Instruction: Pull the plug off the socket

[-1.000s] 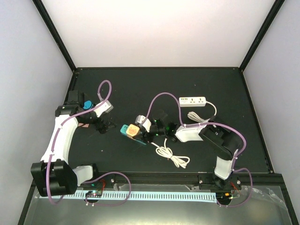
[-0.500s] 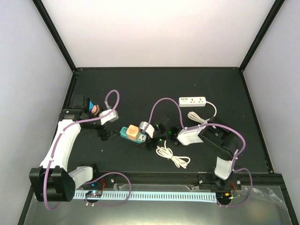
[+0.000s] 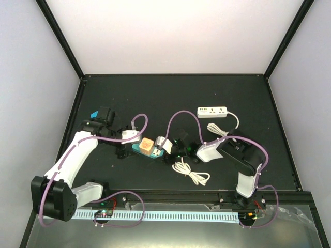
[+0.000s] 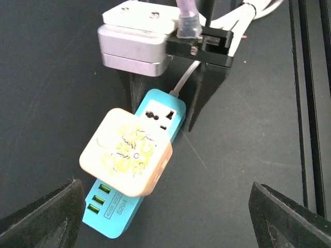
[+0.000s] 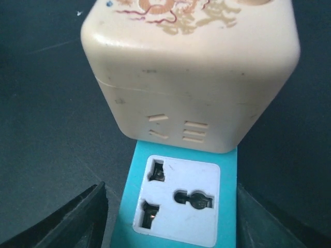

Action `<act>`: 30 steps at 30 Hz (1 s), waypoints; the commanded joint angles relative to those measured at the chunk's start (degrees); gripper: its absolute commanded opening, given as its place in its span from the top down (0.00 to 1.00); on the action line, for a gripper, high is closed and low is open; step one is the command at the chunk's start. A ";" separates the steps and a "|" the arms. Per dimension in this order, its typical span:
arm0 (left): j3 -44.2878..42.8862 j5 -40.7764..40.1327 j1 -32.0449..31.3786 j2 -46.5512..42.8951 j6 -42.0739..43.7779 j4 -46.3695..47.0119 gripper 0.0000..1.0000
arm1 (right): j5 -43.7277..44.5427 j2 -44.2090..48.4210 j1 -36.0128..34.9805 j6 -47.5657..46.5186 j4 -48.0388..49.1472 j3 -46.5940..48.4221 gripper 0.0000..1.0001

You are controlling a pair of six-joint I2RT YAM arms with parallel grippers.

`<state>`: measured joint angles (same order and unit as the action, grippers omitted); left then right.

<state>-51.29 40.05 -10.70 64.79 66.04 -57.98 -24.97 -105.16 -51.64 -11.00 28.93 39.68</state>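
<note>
A cream cube plug (image 3: pixel 147 144) with a gold dragon print sits in the teal socket strip (image 3: pixel 140 150) lying mid-table. In the left wrist view the plug (image 4: pixel 125 153) covers the strip's middle, with a free socket face (image 4: pixel 162 117) beyond it. My left gripper (image 3: pixel 123 149) is open and empty just left of the strip's USB end, its fingers (image 4: pixel 44 214) wide apart. My right gripper (image 3: pixel 166 151) is open, and its fingers (image 5: pixel 70 219) straddle the strip's cable end (image 5: pixel 178 204) right behind the plug (image 5: pixel 191 67).
A white power strip (image 3: pixel 213 111) lies at the back right with its cord looping forward. A coiled white cable (image 3: pixel 190 173) lies just in front of the right gripper. The black frame rail (image 3: pixel 170 195) runs along the near edge.
My left arm has swung right and forward, bringing its gripper up beside the teal strip. The right gripper has stayed at the strip's other end.
</note>
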 commanded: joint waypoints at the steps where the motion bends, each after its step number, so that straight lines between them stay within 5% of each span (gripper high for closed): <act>1: -0.98 -1.14 -1.31 2.79 5.93 1.11 0.12 | -0.01 -1.33 -0.31 -2.01 1.60 0.00 0.35; 16: 3.76 -4.27 -4.34 4.90 7.67 8.20 0.16 | -3.28 -2.30 -0.31 -5.81 0.58 -0.32 0.62; 23: 6.35 -6.39 -7.75 5.10 4.53 13.66 0.01 | -3.92 -2.83 -0.39 -6.48 0.11 -0.13 0.67; 30: 6.64 -7.95 -9.75 7.29 2.31 16.80 0.09 | -4.16 -2.89 -0.39 -7.04 -0.10 -0.13 0.72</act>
<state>-44.45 32.25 -19.75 70.83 69.28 -44.58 -28.16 -106.50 -51.62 -15.97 29.67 39.72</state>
